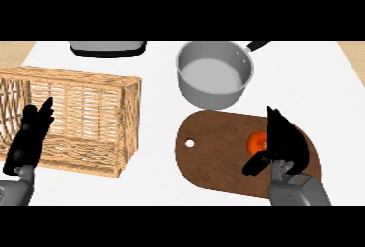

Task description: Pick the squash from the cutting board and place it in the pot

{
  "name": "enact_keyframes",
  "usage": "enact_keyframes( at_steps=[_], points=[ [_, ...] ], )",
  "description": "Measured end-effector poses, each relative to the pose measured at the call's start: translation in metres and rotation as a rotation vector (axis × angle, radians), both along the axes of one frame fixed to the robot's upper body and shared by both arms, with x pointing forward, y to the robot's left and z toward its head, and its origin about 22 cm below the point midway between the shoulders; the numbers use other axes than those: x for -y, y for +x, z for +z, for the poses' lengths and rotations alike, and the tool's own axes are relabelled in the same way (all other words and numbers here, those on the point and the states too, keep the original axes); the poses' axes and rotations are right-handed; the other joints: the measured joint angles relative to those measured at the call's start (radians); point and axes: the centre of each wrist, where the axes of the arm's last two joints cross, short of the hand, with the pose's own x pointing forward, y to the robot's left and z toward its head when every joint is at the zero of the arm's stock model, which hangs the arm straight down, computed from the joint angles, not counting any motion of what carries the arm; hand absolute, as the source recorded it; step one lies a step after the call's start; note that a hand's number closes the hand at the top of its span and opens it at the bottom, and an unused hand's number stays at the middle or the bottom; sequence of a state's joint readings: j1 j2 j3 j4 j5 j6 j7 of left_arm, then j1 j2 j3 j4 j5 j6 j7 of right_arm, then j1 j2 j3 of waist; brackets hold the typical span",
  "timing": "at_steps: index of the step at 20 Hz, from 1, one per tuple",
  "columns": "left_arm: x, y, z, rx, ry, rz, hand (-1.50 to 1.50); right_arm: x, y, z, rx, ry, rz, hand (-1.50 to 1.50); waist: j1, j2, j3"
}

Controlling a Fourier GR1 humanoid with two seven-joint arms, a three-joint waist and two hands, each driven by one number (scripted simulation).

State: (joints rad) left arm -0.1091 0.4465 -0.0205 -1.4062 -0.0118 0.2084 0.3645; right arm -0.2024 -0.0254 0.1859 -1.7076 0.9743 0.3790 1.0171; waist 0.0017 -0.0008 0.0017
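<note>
- White surface (160,185) carries a wicker basket (85,96) at left, a grey pot (214,99) at the back and a brown cutting board (214,159) in front.
- Squash (255,141): a small orange patch on the cutting board's right part, mostly hidden.
- Right hand (288,144) covers its right side, fingers nearly straight and pressed together, thumb jutting out below it.
- Left hand (28,140) rests over the basket, fingers straight and together.
</note>
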Motion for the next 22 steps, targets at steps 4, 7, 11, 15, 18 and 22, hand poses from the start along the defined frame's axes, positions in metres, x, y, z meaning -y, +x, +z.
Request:
enact_keyframes(
  at_steps=[4, 7, 11, 15, 18, 22],
  points=[
    [-0.002, -0.001, 0.003, 0.004, 0.006, 0.004, 0.0, 0.002, -0.004, -0.008, -0.02, 0.005, -0.01, -1.5, 0.0, -0.001, 0.0],
    [0.001, -0.001, 0.005, -0.001, -0.005, 0.003, 0.0, -0.001, -0.001, -0.017, -0.043, 0.01, -0.017, -1.5, 0.001, 0.0, -0.001],
    [0.003, -0.005, 0.0, -0.004, -0.005, 0.002, 0.0, 0.002, 0.004, -0.025, -0.057, 0.018, -0.034, -1.5, 0.0, 0.0, -0.001],
    [0.004, -0.005, -0.003, -0.003, -0.007, 0.007, 0.0, 0.008, 0.002, -0.028, -0.059, 0.028, -0.04, -1.5, 0.0, -0.001, 0.0],
    [0.0, -0.002, 0.002, -0.002, -0.005, 0.005, 0.0, 0.007, 0.004, -0.038, -0.076, 0.029, -0.043, 1.5, -0.001, 0.0, -0.001],
    [0.006, -0.004, -0.002, -0.002, -0.001, 0.005, 0.0, 0.011, 0.011, -0.04, -0.049, 0.036, -0.042, 1.5, -0.001, -0.004, -0.002]
  ],
)
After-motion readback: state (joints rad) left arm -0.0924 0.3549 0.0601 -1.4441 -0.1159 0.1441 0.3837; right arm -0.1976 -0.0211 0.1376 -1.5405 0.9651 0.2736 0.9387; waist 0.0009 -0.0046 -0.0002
